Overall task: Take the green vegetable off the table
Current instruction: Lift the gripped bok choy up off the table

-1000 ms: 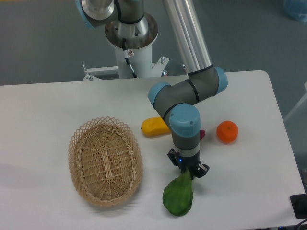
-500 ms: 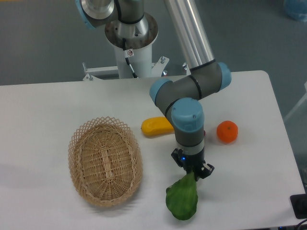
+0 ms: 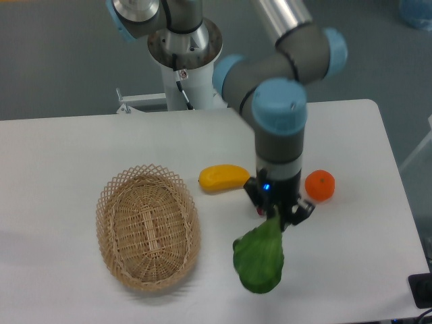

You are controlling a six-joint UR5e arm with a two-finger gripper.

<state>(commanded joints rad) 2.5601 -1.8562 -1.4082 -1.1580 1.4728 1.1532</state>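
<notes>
Green vegetable [image 3: 258, 260] hangs from your gripper [image 3: 277, 217], whose fingers are closed on its narrow stalk end; its long axis runs nearly vertical, stalk up, broad leaf pointing down and slightly left over the table [image 3: 67, 155]. Just right of the gripper sits the orange [image 3: 320, 185], the mango [image 3: 223, 177] just left, the basket [image 3: 148, 226] farther left.
</notes>
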